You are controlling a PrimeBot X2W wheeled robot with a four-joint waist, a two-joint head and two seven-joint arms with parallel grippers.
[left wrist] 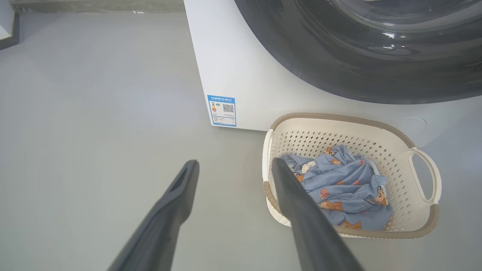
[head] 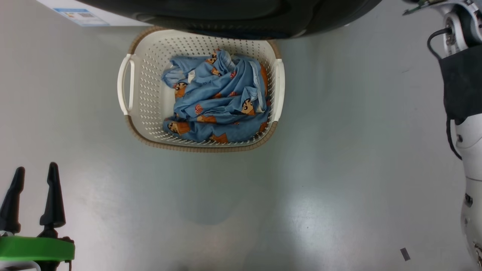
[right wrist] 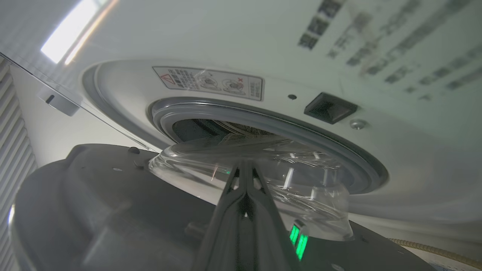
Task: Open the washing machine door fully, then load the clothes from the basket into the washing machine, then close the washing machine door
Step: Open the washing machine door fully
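Observation:
The cream basket (head: 148, 94) sits on the floor, holding the crumpled light blue clothes (head: 222, 98) with bear prints. Over its far rim hangs the black washing machine door (head: 233, 15). My left gripper (head: 35, 173) hovers open and empty at the lower left, well short of the basket. In the left wrist view its fingers (left wrist: 234, 163) frame the floor beside the basket (left wrist: 339, 135) and clothes (left wrist: 342, 184). My right gripper (right wrist: 244, 165) is shut, its tips against the door's glass bowl (right wrist: 293, 180); the door (right wrist: 94, 195) stands partly open before the drum's grey ring (right wrist: 339, 150).
The white washing machine (left wrist: 233, 56) carries a blue label (left wrist: 222, 110) near its lower corner. Grey floor (head: 263, 207) stretches around the basket. My pale right forearm (head: 470, 150) runs along the right edge. A black latch socket (right wrist: 329, 107) sits beside the drum opening.

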